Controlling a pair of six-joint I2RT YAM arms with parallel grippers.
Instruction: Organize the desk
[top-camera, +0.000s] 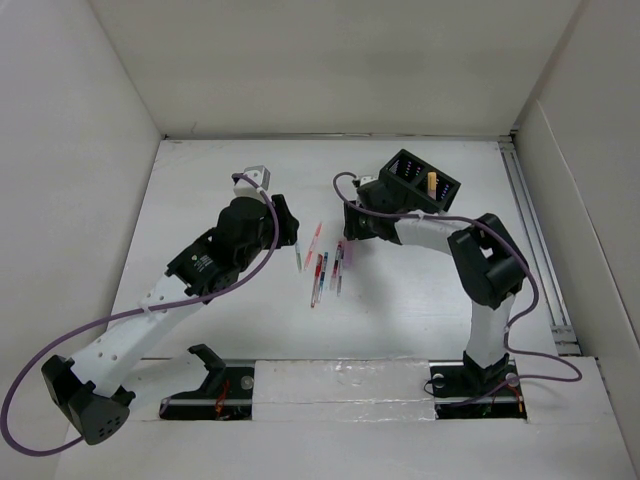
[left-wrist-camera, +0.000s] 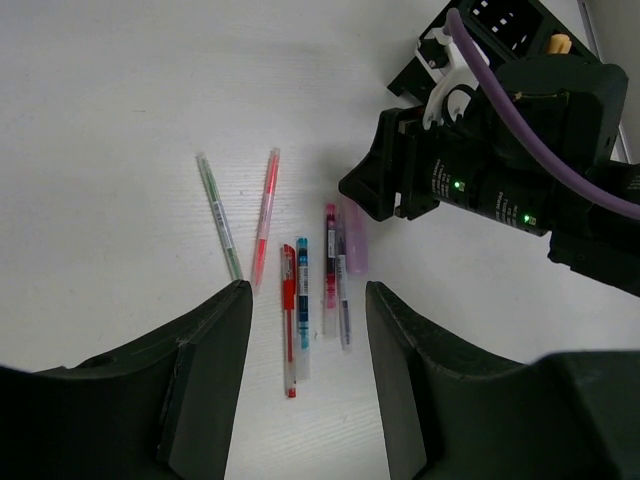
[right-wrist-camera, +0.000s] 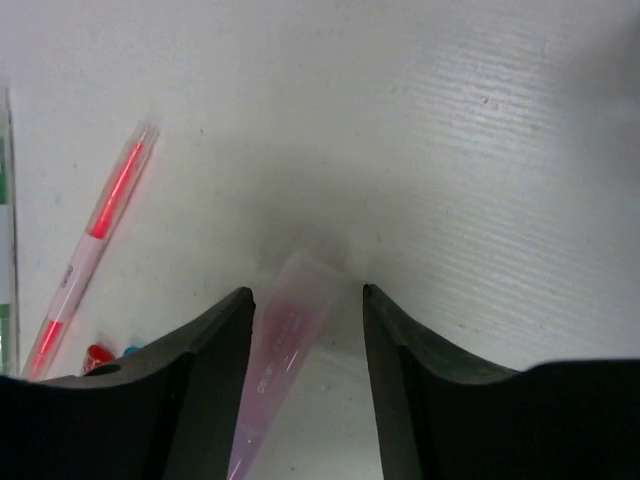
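Observation:
Several pens lie side by side on the white desk (top-camera: 420, 310) at its middle. In the left wrist view they are a green pen (left-wrist-camera: 220, 215), a pink pen (left-wrist-camera: 265, 212), a red pen (left-wrist-camera: 288, 315), a blue pen (left-wrist-camera: 302, 290), a magenta pen (left-wrist-camera: 329, 262) and a pale purple tube (left-wrist-camera: 353, 240). My right gripper (top-camera: 347, 240) is open and low, its jaws on either side of the tube's end (right-wrist-camera: 285, 335), not touching it. My left gripper (top-camera: 290, 228) is open and empty, above the desk just left of the pens.
A black compartmented pen holder (top-camera: 418, 180) stands behind the right gripper with a yellowish item (top-camera: 432, 182) in it. A small grey-white part of the left arm sits behind the left gripper. White walls enclose the desk; a rail strip (top-camera: 350, 385) runs along the right side.

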